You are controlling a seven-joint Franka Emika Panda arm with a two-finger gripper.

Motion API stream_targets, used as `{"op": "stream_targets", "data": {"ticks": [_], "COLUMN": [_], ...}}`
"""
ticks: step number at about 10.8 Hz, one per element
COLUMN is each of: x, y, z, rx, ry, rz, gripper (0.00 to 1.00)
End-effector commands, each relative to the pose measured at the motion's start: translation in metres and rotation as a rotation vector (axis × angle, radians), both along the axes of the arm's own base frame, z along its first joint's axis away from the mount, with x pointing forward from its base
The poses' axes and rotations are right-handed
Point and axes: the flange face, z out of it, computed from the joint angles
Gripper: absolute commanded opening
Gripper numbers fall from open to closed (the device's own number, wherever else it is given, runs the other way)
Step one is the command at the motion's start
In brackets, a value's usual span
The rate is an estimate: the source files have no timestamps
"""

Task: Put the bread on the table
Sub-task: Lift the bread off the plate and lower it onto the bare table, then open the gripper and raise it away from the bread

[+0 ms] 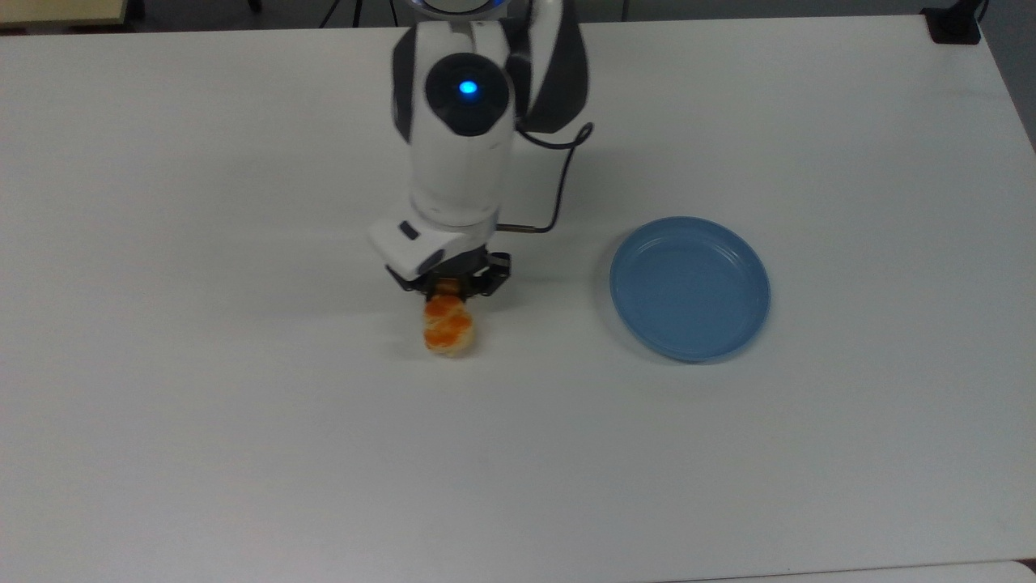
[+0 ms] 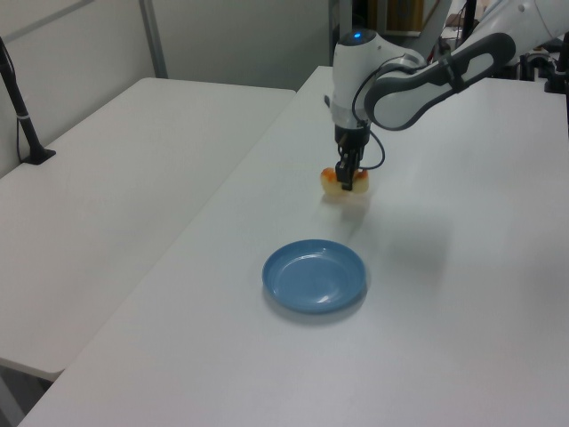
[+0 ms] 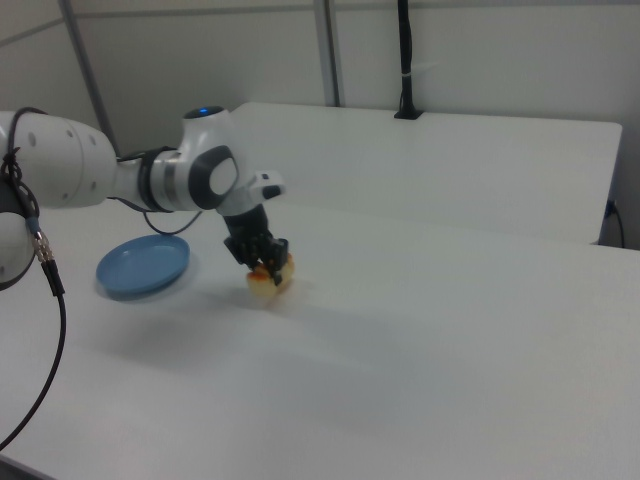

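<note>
The bread point(image 1: 448, 329) is a small tan loaf with glossy orange bumps, held low over the white table point(image 1: 202, 405). My gripper point(image 1: 447, 296) is shut on the bread's middle, in the top view well left of the blue plate point(image 1: 689, 287). In the left view the bread point(image 2: 347, 182) hangs from the gripper point(image 2: 347, 176) beyond the plate point(image 2: 314, 276). In the right view the loaf point(image 3: 268, 281) sits under the gripper point(image 3: 263, 268), right of the plate point(image 3: 143, 266). Whether the bread touches the table I cannot tell.
The blue plate holds nothing. A black cable point(image 1: 558, 186) loops from the arm's wrist. A second white table point(image 2: 116, 169) stands beside this one at the left view's left. A black post point(image 3: 405, 60) rises at the far side in the right view.
</note>
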Motion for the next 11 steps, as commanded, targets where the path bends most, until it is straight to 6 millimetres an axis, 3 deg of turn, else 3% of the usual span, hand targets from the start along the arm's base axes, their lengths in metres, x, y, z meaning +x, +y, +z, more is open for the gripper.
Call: {"op": "stream_targets", "data": {"ticks": [1, 2, 4, 7, 11], "x": [-0.012, -0.014, -0.015, -0.016, -0.051], "y": [-0.03, -0.03, -0.029, -0.026, -0.021], "z": [0.002, -0.001, 0.011, 0.088, 0.177], "rx": [-0.011, -0.013, -0.017, -0.006, 0.004], "ry": [0.031, 0.052, 0.075, 0.043, 0.023], "rz": [0.001, -0.002, -0.014, -0.029, -0.036], "gripper": [0.94, 1.0, 1.0, 1.0, 1.0]}}
